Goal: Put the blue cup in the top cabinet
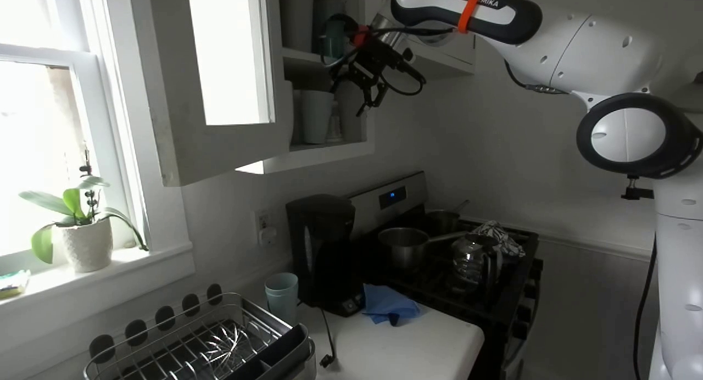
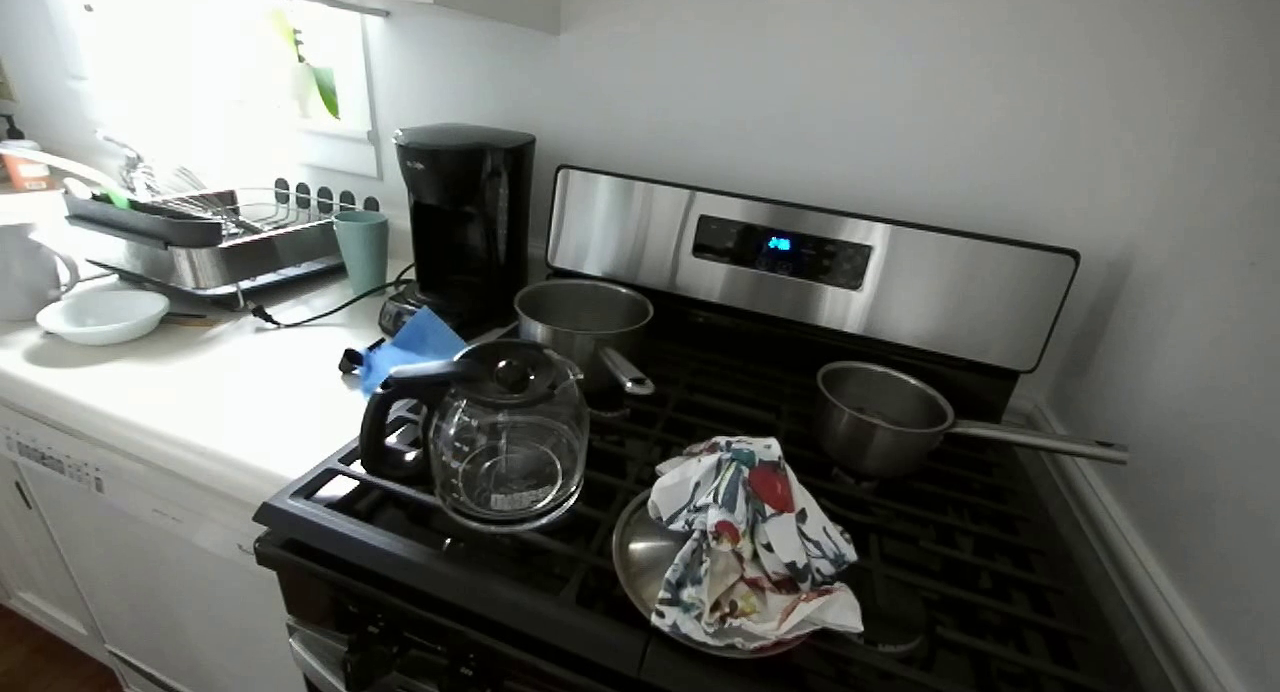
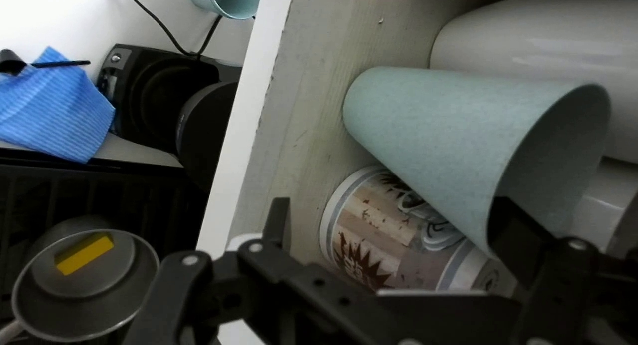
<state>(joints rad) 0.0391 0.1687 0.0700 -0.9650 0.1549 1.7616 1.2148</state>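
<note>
Pincer point(image 3: 391, 213): fingers point(image 3: 521, 240) spread wide. In the wrist view, one finger overlaps the mouth of the blue cup point(image 3: 458, 140); contact cannot be determined. The blue cup stands upright on the lower shelf point(image 3: 304, 135) of the cabinet point(image 1: 329, 155), whose door point(image 1: 225, 149) is swung out to the left. A printed container point(image 3: 394, 230) sits just beside the cup.

On the surface point(image 1: 412, 347) below, a second blue cup point(image 1: 282, 306) stands between the dish rack point(image 2: 255, 262) and the coffee maker point(image 1: 324, 248) in both exterior views. A blue cloth point(image 1: 387, 303) lies to the right of the coffee maker in an exterior view.

On the stove point(image 2: 630, 232), a glass jug point(image 2: 510, 442) stands at near left. One pot point(image 2: 555, 337) sits far left, another pot point(image 2: 880, 432) sits at right. At the near edge, a patterned cloth point(image 2: 745, 552) lies over a pan point(image 2: 640, 547), part of its rim exposed.
</note>
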